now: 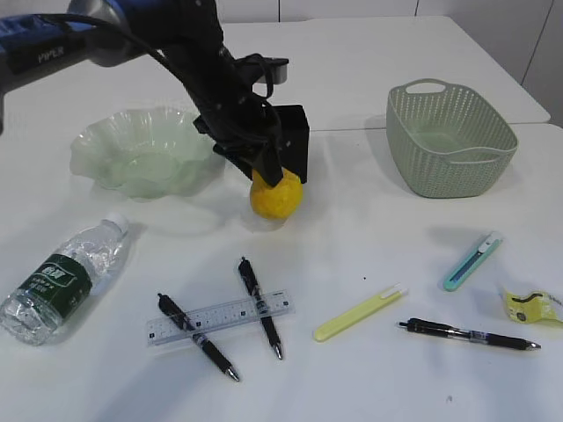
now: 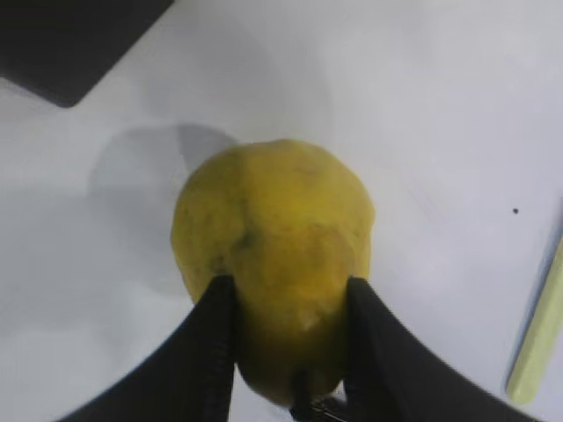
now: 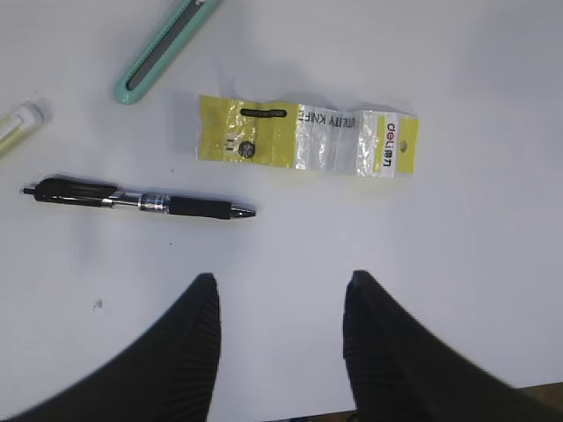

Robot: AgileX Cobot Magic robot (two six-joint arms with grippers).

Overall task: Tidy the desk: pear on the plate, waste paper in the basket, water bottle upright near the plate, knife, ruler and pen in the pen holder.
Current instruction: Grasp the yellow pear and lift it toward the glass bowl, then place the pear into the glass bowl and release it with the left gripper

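Pear [image 2: 273, 264] hangs low over the white table [image 1: 369, 255] just in front of the black pen holder [image 1: 295, 141], right of the ruffled green plate [image 1: 141, 154]. The left tool [image 2: 290, 343] has both fingers pressed against the pear's flanks near its narrow end, closed onto it; from the exterior view the fruit looks to be barely off the table. The right tool [image 3: 281, 325] hangs empty with its jaws about half apart above the waste paper [image 3: 303, 141] and a black pen [image 3: 141, 202].

Judged from this, the carry to the plate is the risky part. The grip is on the tapering end of a smooth, rounded fruit, so the heavier bulb hangs beyond the fingers; a quick lift or swing could let it swivel or squeeze out and roll toward the pens and ruler [image 1: 220, 316] in front. The pen holder stands close behind the pear, so a careless rise could clip it. The plate's wavy rim is raised, and a low approach from the pear's side could knock it or shove the dish away.
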